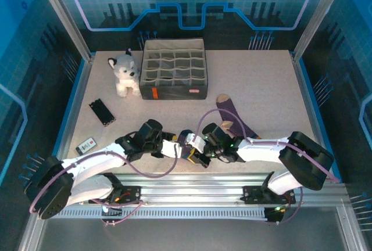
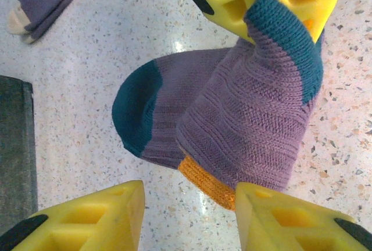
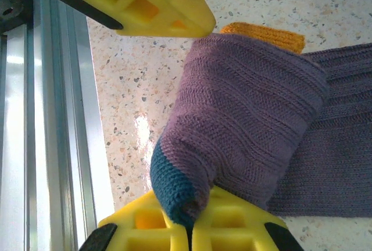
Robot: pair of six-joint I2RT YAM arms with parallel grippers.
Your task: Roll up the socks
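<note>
A: Above?
B: The tan-toed sock (image 1: 232,114) is lying farther back, waiting its turn.
A: Left wrist?
B: The left gripper (image 2: 189,192) is hanging open by the folded navy-toed sock (image 2: 232,117).
A: Right wrist?
B: The right gripper (image 3: 190,213) is pinching its heel, holding the fold.

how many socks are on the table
2. The navy-toed sock sits near the front edge, pinched by the right end effector; the tan-toed sock lies behind it, further right.
</note>
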